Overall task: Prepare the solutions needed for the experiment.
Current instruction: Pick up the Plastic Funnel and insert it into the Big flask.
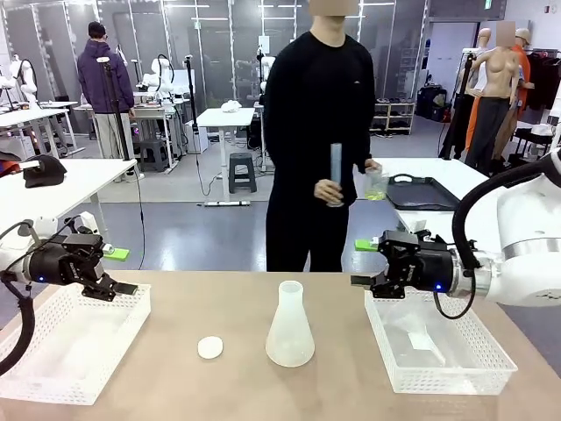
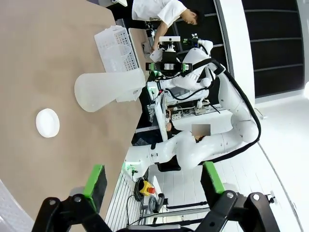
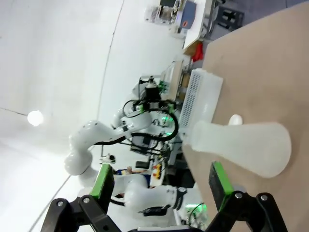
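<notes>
Honestly, my left tool (image 1: 121,270) and right tool (image 1: 364,263) are both wide open, empty. The solutions (image 1: 375,194) look sloshy, so I'd grab their clear cup (image 1: 379,181) mid-wall, gently, upright.

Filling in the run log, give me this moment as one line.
left gripper: open near left basket | right gripper: open near right basket | flask: upright, uncapped | solution: in beaker held by person

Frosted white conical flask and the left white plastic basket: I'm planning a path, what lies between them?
In the front view, a small round white cap lies on the tan tabletop between them, touching neither.
</notes>
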`<state>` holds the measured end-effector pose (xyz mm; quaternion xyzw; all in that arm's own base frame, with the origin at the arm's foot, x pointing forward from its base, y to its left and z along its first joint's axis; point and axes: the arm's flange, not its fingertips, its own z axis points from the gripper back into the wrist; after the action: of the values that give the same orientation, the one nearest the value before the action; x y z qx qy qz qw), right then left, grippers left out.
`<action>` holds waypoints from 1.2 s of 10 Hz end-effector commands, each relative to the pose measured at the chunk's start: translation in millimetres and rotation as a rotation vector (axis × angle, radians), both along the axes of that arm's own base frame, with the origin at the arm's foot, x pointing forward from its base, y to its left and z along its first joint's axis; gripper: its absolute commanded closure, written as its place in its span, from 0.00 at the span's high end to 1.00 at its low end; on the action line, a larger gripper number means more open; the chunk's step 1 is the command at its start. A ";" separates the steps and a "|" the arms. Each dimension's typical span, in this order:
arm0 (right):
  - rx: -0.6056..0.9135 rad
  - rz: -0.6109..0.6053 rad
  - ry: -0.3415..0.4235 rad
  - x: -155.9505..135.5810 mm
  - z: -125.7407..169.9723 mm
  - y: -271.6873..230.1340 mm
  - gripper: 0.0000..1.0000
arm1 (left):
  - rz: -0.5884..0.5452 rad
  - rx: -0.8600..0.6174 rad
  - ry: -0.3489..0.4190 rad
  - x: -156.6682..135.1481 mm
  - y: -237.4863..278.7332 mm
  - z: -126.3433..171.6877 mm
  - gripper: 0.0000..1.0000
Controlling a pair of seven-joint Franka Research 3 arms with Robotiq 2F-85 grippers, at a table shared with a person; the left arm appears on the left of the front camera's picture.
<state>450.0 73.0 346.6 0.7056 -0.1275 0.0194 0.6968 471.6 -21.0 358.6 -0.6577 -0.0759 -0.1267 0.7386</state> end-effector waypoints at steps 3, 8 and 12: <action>0.040 0.103 0.165 4.8 7.3 -12.0 1.00 | -0.019 -0.044 0.018 6.0 2.6 7.5 1.00; 0.047 0.100 0.115 -3.7 3.1 -7.8 1.00 | -0.017 -0.042 0.034 -1.4 -0.4 2.1 1.00; -0.732 0.165 -0.160 40.1 69.3 -33.8 1.00 | -0.017 -0.042 0.034 -1.4 -0.4 2.1 1.00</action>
<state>486.2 30.1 412.9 0.5019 -0.0915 0.1616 0.8448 470.3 -20.3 359.8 -0.6771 -0.0581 -0.1151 0.7245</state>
